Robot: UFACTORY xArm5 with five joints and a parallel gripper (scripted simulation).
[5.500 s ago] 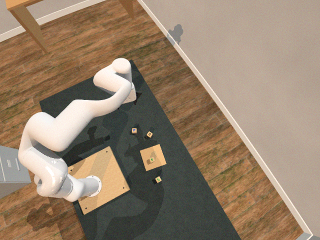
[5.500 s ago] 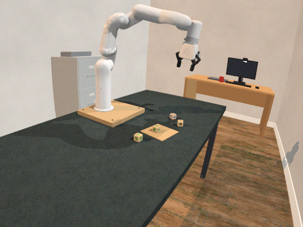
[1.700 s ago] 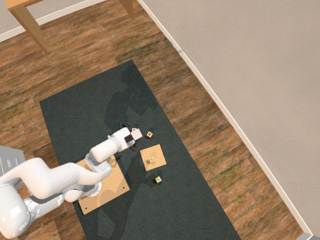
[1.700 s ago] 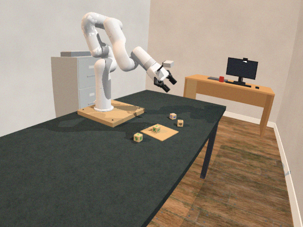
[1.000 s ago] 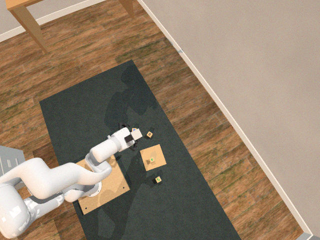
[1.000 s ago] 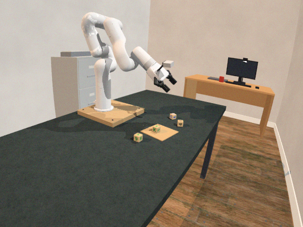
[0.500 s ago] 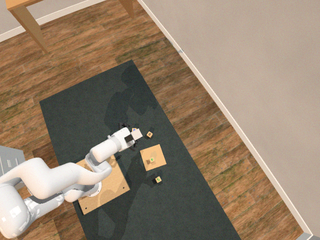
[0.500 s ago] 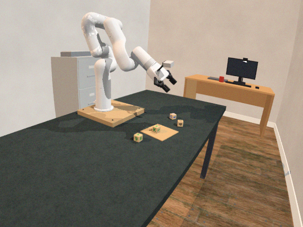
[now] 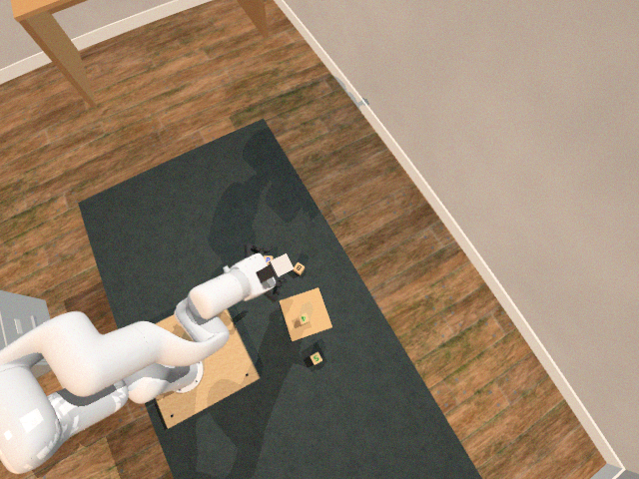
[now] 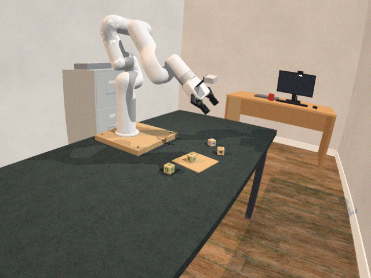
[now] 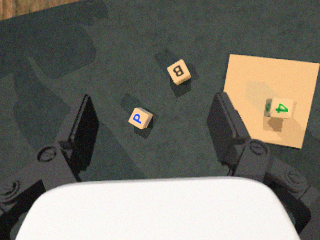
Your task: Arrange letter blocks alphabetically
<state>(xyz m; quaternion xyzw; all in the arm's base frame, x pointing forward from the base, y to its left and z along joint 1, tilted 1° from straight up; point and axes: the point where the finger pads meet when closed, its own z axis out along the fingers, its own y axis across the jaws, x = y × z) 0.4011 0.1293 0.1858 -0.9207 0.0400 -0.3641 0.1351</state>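
Note:
The mat (image 9: 320,297) (image 10: 206,163) (image 11: 300,75) is tan and lies flat. A block with a green 4 on top (image 9: 304,318) (image 10: 191,157) (image 11: 281,108) stands on it. The block with a blue P on top (image 9: 268,258) (image 10: 211,142) (image 11: 140,118) and the block with a black B on top (image 9: 299,267) (image 10: 220,150) (image 11: 178,71) lie off the mat; B looks roughly upside down in the wrist view. A block with a green S-like sign on top (image 9: 316,358) (image 10: 168,168) lies off the mat's other side. My gripper (image 10: 211,108) (image 11: 153,107) is open and empty, high above the table near P.
The robot's wooden base board (image 9: 227,383) (image 10: 138,146) stands on the dark table (image 9: 329,422) (image 10: 119,209), on the robot's side of the mat. The table's far edge runs beyond B and the mat. A desk with a monitor stands apart in the room.

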